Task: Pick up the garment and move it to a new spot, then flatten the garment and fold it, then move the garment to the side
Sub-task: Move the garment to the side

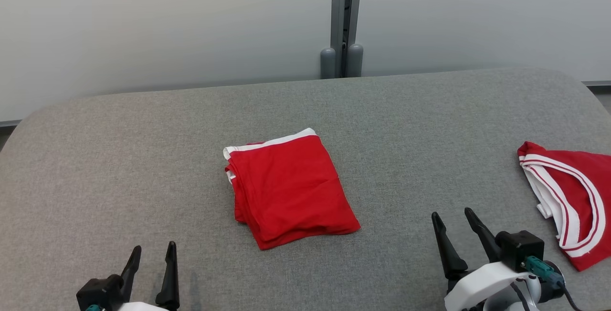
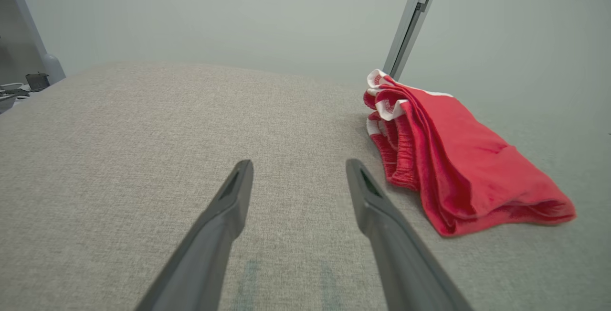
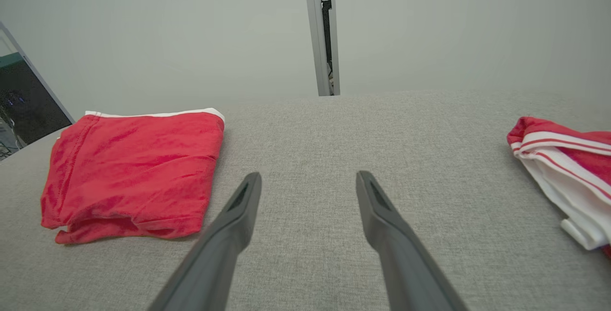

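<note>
Folded red shorts (image 1: 286, 189) are lying mid-table between two spread grippers.
The left gripper (image 1: 153, 247) is hovering at the near left, fingers apart and gripping nothing, with the shorts lying farther off to its right on the grey cloth table (image 1: 119, 158). The right gripper (image 1: 452, 213), likewise apart and empty, is hovering near-right of the shorts, well apart from them. A red-and-white striped garment (image 1: 573, 196) is lying at the right edge.

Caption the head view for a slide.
Folded red garment centred on the grey table, a striped garment at its right edge, left gripper and right gripper, jaws open.
</note>
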{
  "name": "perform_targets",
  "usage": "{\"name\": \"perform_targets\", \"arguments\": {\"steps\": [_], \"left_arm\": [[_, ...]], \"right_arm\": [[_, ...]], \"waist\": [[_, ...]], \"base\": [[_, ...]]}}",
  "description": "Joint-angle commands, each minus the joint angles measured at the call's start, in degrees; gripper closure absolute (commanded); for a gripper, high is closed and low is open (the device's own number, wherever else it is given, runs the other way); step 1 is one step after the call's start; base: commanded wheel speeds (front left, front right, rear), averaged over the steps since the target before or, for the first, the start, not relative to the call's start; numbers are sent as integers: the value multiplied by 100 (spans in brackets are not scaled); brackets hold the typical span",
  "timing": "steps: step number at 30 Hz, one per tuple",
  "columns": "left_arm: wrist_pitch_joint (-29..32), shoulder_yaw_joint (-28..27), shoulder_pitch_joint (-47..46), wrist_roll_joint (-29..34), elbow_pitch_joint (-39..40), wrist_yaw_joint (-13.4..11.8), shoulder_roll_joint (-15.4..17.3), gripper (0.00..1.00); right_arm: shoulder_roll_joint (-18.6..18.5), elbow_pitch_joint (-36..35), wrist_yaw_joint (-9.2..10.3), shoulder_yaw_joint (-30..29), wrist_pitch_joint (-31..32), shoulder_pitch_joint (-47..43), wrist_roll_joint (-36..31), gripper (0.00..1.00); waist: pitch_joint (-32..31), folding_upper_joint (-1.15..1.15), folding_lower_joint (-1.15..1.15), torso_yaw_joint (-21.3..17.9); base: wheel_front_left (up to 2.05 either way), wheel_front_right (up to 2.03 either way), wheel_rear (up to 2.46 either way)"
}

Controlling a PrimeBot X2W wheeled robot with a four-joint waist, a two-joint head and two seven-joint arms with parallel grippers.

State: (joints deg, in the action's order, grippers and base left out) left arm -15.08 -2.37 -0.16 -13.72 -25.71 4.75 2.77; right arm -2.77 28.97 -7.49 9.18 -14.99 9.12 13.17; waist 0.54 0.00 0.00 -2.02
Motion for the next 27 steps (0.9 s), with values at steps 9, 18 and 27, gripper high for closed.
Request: {"name": "perform_targets", "arguments": {"steps": [9, 18, 27], "left_arm": [[-8, 27, 7, -41, 65, -24, 27, 0], [-8, 327, -311, -95, 176, 17, 27, 0], [-8, 712, -695, -236, 233, -32, 27, 0]], "right_arm": [[-32, 35, 0, 81, -23, 15, 36, 0], [-30, 56, 0, 334, -23, 426, 34, 0], [-35, 596, 0, 681, -23, 1273, 258, 0]], "waist": [[22, 0, 0, 19], [620, 0, 0, 411], [1235, 0, 0, 1054]], "base": [[0, 0, 0], [0, 0, 0], [0, 0, 0]]}}
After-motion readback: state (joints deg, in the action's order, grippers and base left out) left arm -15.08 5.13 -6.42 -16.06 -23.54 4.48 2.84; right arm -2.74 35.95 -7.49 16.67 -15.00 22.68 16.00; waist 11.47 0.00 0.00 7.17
